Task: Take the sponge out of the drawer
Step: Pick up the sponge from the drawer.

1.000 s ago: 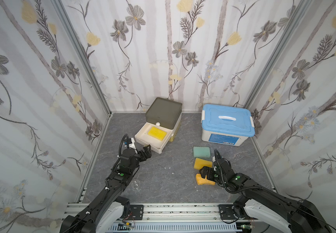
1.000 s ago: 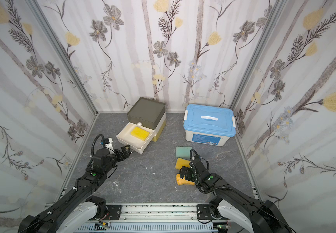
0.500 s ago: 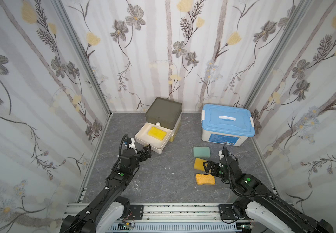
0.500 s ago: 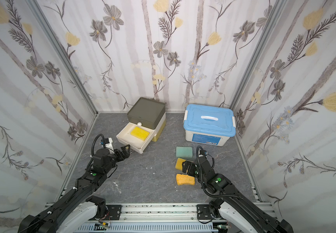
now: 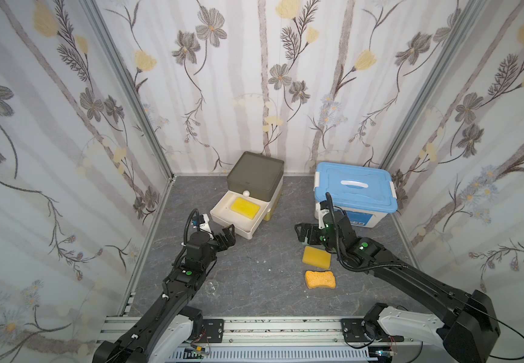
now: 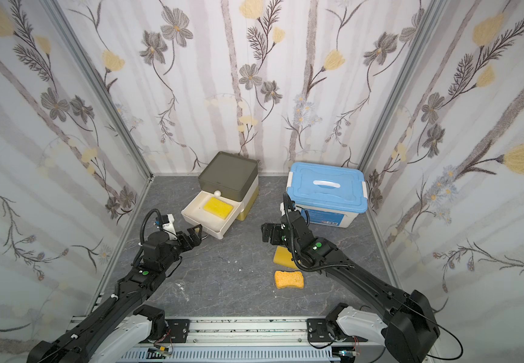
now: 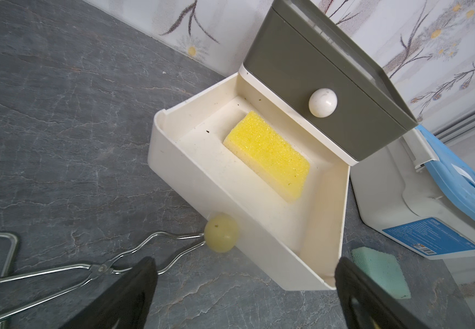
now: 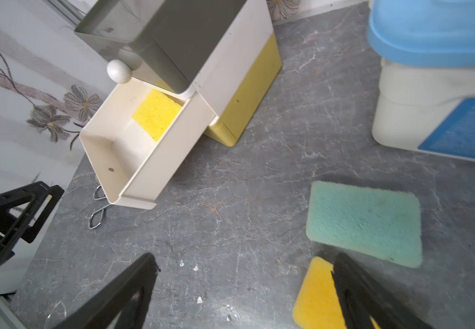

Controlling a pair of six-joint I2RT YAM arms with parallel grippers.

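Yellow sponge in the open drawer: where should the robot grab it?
Pinch the yellow sponge across its narrow width, near the middle, coming straight down from above. It lies flat on the floor of the cream drawer, whose walls block any sideways reach, and the grey drawer above seems to overhang its back end.

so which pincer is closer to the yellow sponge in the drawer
Left. The left pincer is open at the front of the drawer, just short of the yellow sponge; the right pincer is open farther off, beside the blue-lidded box.
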